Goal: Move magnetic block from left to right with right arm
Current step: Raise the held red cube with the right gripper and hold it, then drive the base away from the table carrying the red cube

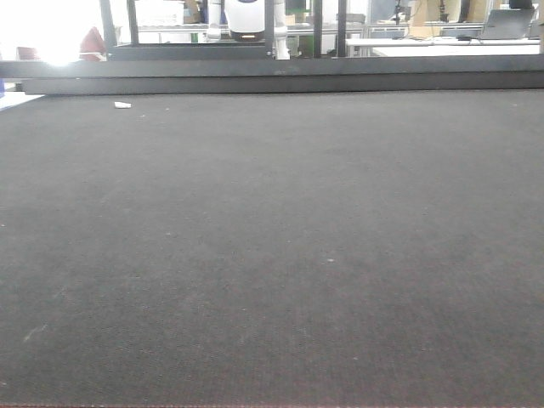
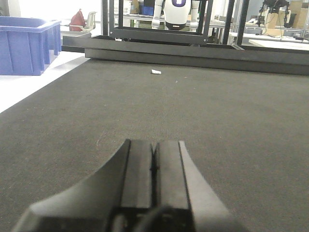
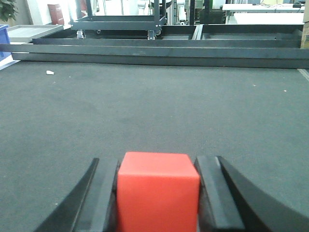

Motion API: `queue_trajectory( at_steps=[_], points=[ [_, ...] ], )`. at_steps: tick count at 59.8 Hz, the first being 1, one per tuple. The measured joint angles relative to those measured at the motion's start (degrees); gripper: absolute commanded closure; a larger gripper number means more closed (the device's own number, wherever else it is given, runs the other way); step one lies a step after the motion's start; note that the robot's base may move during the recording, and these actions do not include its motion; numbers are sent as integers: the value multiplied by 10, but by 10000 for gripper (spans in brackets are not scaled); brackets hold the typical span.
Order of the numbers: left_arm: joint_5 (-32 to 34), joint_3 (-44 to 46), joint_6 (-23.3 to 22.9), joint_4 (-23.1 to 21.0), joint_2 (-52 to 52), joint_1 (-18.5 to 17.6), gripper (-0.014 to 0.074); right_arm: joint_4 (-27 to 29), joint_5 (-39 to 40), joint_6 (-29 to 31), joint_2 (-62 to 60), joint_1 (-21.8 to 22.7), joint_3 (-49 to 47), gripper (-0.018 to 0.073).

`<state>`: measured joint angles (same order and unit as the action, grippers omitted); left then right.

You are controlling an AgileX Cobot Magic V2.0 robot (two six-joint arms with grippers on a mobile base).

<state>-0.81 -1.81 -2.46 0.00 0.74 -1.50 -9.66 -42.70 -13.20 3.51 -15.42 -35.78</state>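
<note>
In the right wrist view the magnetic block [image 3: 158, 193], a plain bright-red cube, fills the space between my right gripper's [image 3: 158, 162] black fingers, which press against its two sides. It is held high over the dark mat [image 3: 154, 111]. My left gripper [image 2: 154, 143] hovers over the same mat [image 2: 193, 106] with its pads closed together and nothing between them. The exterior front view shows only the mat [image 1: 272, 255]; neither gripper nor the block appears there.
A small white scrap [image 1: 122, 104] lies near the mat's far left corner. A black metal frame rail [image 1: 280, 76] runs along the far edge. A blue plastic bin [image 2: 26, 46] stands on the white surface left of the mat.
</note>
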Motion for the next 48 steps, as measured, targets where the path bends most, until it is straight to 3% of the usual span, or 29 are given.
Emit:
queue_trajectory(
  at_steps=[48],
  points=[
    [0, 0, 0, 0, 0, 0, 713, 0, 0, 0, 0, 0, 0, 459]
  ],
)
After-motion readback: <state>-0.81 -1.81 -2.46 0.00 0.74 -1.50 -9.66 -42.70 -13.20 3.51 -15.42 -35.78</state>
